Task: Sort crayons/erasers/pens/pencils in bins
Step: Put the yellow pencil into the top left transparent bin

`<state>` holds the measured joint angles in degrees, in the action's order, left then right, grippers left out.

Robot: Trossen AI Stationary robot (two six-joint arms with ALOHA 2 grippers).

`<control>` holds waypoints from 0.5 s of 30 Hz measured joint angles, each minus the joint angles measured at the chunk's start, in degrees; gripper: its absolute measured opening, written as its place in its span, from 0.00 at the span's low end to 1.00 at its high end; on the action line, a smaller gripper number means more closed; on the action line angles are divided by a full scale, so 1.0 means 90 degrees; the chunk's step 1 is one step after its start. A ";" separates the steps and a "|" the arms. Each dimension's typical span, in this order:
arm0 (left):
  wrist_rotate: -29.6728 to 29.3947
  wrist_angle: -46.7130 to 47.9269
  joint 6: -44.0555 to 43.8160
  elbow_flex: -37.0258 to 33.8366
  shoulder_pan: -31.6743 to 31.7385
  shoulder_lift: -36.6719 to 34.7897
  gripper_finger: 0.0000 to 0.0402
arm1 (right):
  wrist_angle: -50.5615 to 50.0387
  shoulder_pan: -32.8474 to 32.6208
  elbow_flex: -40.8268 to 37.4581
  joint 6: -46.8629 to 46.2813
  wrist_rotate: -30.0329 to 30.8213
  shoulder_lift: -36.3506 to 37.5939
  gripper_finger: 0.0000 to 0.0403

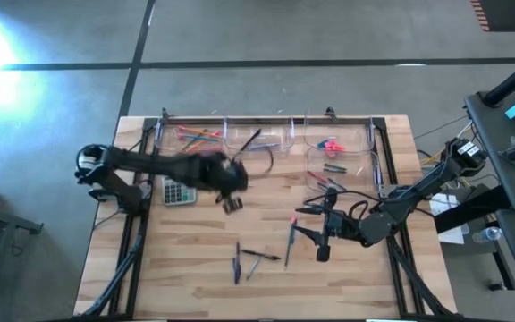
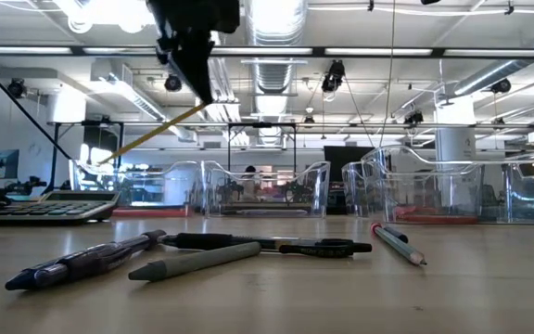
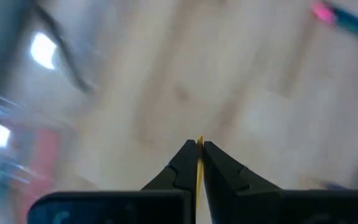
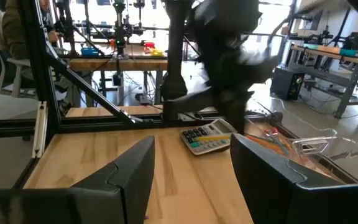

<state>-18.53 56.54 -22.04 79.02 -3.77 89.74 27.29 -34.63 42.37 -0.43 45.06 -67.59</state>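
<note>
Above the table's middle: the left gripper (image 1: 232, 202) is hanging clear of the wood, between the calculator (image 1: 178, 191) and the loose sticks nearer the front edge
Left gripper's hold: its two fingers (image 3: 182, 168) are pressing together on a thin yellow pencil (image 2: 151, 133), with only a sliver of it showing between the tips in the wrist view
Why it is being held so: the pinch is sitting near one end, so the rest of the pencil is slanting down and away below the jaws in the low view; lifted this high, it is likely clearing the bin walls on the way to a tray
Pencil's look: long, slim, yellow, straight; much thinner than the fingers gripping it
Bins (image 1: 266, 136): clear trays are lining the far edge, one holding bright pencils, another small pink pieces
Right gripper (image 1: 322, 230): it is waiting high over the table on the right side, fingers standing apart with nothing between them
Still to sort, judging by the table: a dark pen (image 2: 80, 262), a grey stick (image 2: 196, 261) and a pink-tipped pencil (image 2: 399, 243) are lying loose on the wood
</note>
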 joint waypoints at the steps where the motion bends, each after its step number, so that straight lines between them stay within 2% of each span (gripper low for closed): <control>1: -0.0179 0.0010 0.0355 0.0119 0.0163 -0.0074 0.00 | -0.0002 0.0000 0.0000 -0.0002 0.0000 0.0000 0.50; 6: -0.0627 0.0556 0.2374 0.0622 0.1227 -0.0088 0.00 | -0.0086 0.0000 0.0000 -0.0009 0.0001 0.0000 0.50; 8: -0.1014 0.0715 0.2978 0.0691 0.1684 -0.0070 0.00 | -0.0213 0.0000 0.0000 -0.0140 0.0002 0.0009 0.50; 11: -0.1603 0.0738 0.3723 0.0610 0.2333 -0.0056 0.00 | -0.0515 0.0000 0.0017 -0.0273 0.0006 0.0056 0.50; 15: -0.1648 0.0327 0.4622 0.0327 0.3159 -0.0054 0.00 | -0.0575 0.0000 0.0017 -0.0250 0.0015 0.0133 0.50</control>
<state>-33.36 59.48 19.56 81.96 24.67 89.25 22.12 -34.63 42.52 -2.68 45.19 -66.40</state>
